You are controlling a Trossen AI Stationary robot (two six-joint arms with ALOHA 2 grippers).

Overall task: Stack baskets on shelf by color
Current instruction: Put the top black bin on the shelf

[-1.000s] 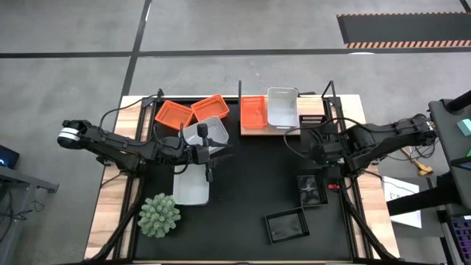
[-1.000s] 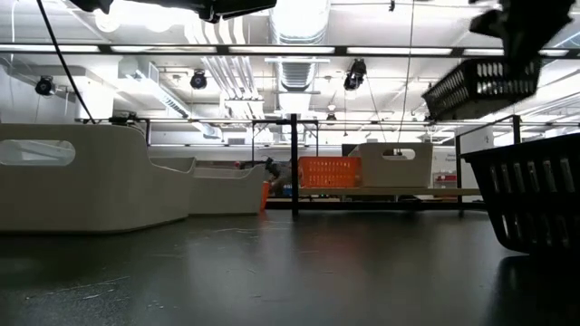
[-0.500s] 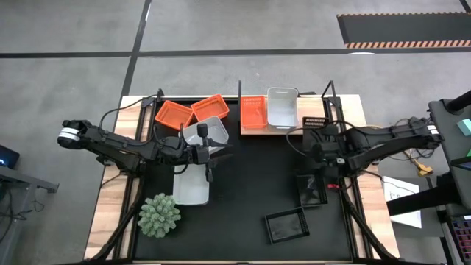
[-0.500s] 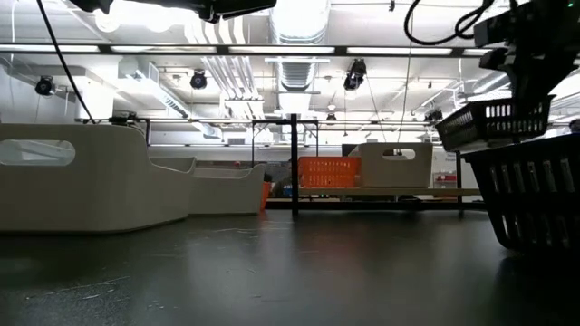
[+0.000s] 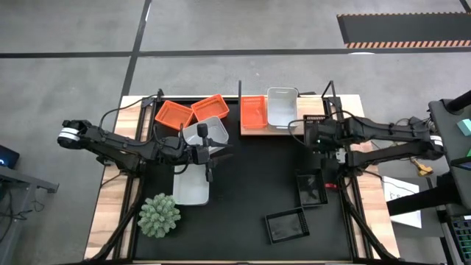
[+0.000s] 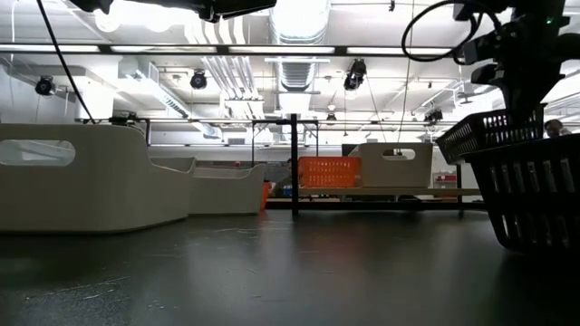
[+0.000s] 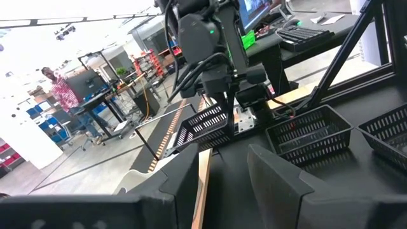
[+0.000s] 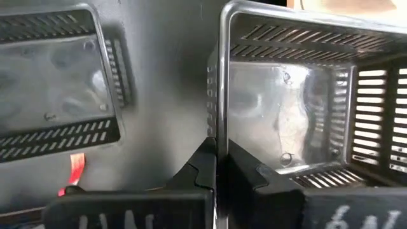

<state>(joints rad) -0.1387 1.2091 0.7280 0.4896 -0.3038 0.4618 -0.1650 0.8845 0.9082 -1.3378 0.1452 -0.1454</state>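
Note:
My right gripper is shut on a black basket, which it holds in the air by the right end of the wooden shelf. That basket also shows in the right wrist view and the left wrist view. An orange basket and a white basket stand on the shelf board. My left gripper is open and empty over two white baskets at the mat's left. My right gripper pinches one side wall of the black basket at its rim, one finger inside the basket and one outside. The fingers come from above, pointing down. The basket hangs tilted, lifted clear, beyond the black baskets that stand on the mat.
Two orange baskets lie at the far left. Two black baskets stand on the mat at the right, the first also in the right wrist view. A green spiky plant stands near left. Thin black shelf posts rise at the back.
My right gripper has carried the black basket toward the table's far edge, toward the shelf's right end. In the low view the basket has come lower and tilts less. My left arm has kept still.

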